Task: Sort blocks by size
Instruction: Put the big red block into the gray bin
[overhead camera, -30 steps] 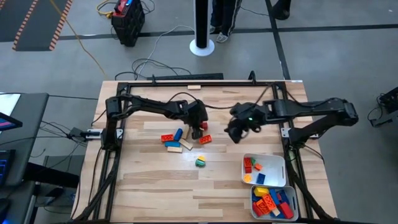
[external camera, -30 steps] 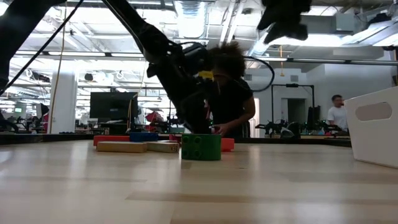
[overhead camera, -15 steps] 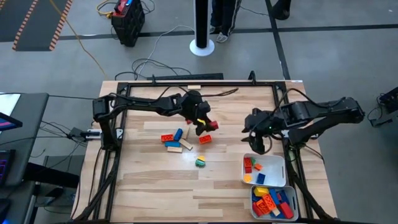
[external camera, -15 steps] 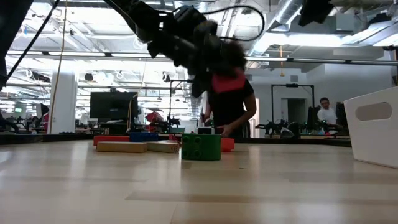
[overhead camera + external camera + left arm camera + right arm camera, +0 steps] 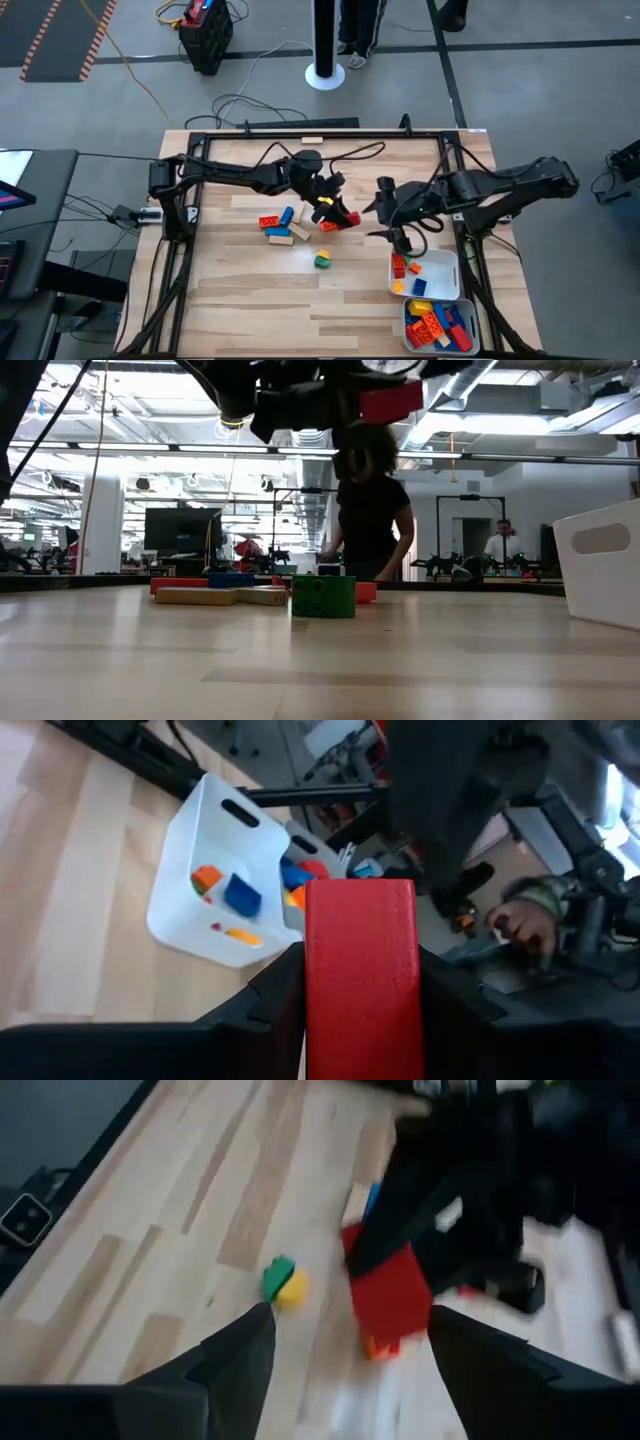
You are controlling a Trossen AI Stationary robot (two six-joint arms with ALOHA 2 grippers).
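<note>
Two white trays nearest the front edge of the surface (image 5: 250, 290), at its right corner: front tray (image 5: 476, 322) heaped with red, blue, yellow and orange blocks, second tray (image 5: 452, 262) just behind with a few small blocks (red, orange, blue, yellow). Left of those, alone on the bare wood, green-and-yellow block (image 5: 322, 260). Farther back, loose cluster of blocks (image 5: 280, 226): red, blue, tan, lying close together. Above that cluster, well off the surface, left gripper (image 5: 340, 215) clamped on red block (image 5: 360, 970), fingers pressed against both its sides. Right gripper (image 5: 400, 238) hovering near the second tray's back-left corner, fingers spread wide, holding nothing. Beyond the surface, person (image 5: 368, 500) standing in dark clothing.
</note>
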